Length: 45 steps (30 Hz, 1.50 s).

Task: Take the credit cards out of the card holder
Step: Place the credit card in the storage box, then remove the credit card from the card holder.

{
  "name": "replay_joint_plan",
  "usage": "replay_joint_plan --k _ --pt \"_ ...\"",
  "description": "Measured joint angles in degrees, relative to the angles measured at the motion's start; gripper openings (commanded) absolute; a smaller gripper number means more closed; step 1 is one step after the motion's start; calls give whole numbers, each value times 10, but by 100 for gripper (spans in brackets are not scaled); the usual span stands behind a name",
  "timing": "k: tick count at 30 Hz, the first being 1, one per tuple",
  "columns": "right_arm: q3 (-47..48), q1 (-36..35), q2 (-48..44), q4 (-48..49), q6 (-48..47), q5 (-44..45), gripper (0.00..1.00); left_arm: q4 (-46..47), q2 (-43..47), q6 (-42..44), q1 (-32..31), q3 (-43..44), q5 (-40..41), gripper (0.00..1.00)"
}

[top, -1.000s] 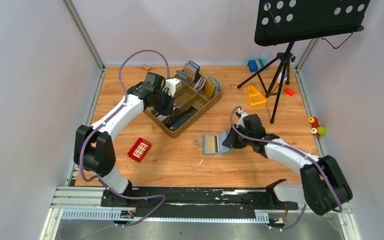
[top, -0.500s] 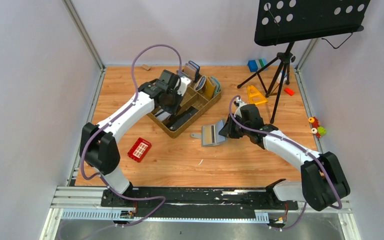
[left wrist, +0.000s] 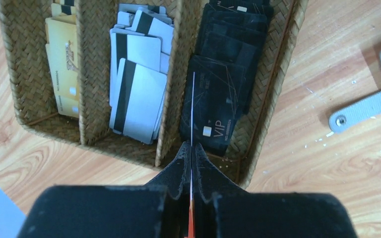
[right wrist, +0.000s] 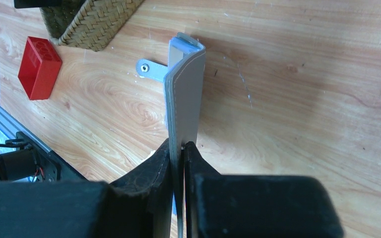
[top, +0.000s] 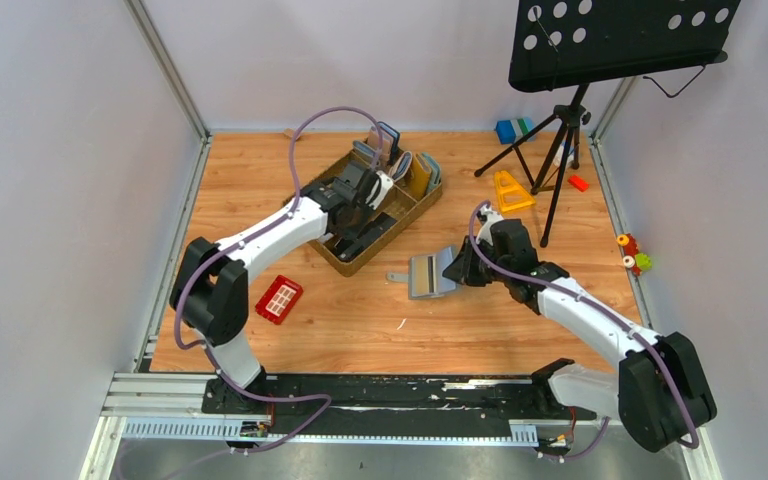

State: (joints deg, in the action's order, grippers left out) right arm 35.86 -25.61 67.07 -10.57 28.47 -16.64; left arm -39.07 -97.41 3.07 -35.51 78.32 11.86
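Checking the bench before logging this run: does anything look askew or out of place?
In the woven brown compartment tray, the silver cards and black cards lie in skewed, overlapping heaps. The flat grey card holder is pinched by one flap in the right gripper, its strap sticking out sideways.

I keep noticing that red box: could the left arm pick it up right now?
Probably not yet: its end effector is shut on a card above the tray. The red box itself lies uncovered nearby.

Reads "VIP" in pale letters on the front black card [left wrist: 218, 109] lying in the woven tray's [left wrist: 271, 99] rightmost compartment.
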Motion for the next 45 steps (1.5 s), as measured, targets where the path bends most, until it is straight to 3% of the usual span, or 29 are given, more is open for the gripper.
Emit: replay_joint_plan --k 8,13,17,22,26,32,36,45 --pt "-32 0 -22 0 4 0 0 35 -50 5 -31 -10 67 10" --pt "-32 0 -22 1 3 -2 0 41 -71 5 -40 -10 77 40" --pt "-32 0 -22 2 4 -6 0 35 -69 -4 -43 -10 66 50" --pt "-32 0 -20 2 4 -12 0 12 -43 -15 -43 -10 40 69" --pt "-32 0 -14 5 3 -20 0 -1 20 -21 -43 -11 23 98" --pt "-44 1 -7 28 4 -40 0 16 166 -51 -43 -59 10 100" --pt "-64 1 -8 52 13 -52 0 59 280 -104 -33 -160 -4 100" --pt "-109 3 -49 116 40 -96 0 204 429 -230 3 -372 -195 100"
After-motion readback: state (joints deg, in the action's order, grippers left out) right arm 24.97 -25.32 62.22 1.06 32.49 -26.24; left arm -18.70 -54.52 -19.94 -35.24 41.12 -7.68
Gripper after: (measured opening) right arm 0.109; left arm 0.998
